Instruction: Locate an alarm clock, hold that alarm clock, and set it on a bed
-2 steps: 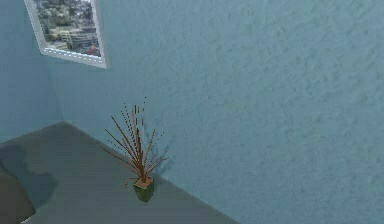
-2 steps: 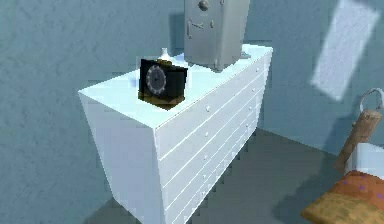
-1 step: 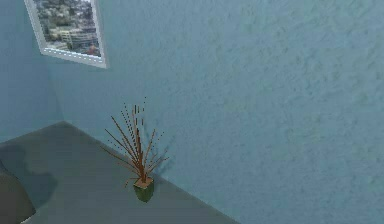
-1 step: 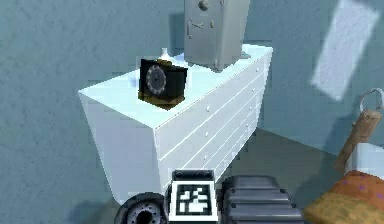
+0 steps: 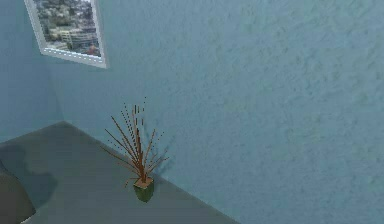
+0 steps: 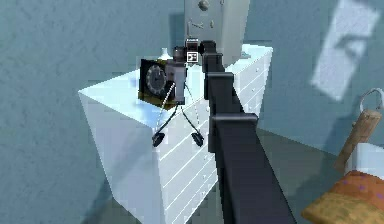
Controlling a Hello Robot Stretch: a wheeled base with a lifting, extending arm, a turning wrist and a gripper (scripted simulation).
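Observation:
A dark, boxy alarm clock (image 6: 156,80) with a round face is at the top front of a white dresser (image 6: 125,150) in the arm side view. The dark arm bar (image 6: 235,140) rises from the bottom edge to the dresser top. The gripper (image 6: 177,140) hangs there, its two thin fingers (image 6: 160,135) pointing down over the dresser's front, just right of the clock. The clock is at the gripper over the dresser top, so I cannot tell whether the gripper holds anything.
A tall pale object (image 6: 213,25) stands at the back of the dresser. A wooden handle with a metal ring (image 6: 362,125) and an orange patterned surface (image 6: 345,200) are at the arm side view's right. The forward view has a blue wall, a framed window (image 5: 68,30), a potted plant (image 5: 140,165) and grey floor.

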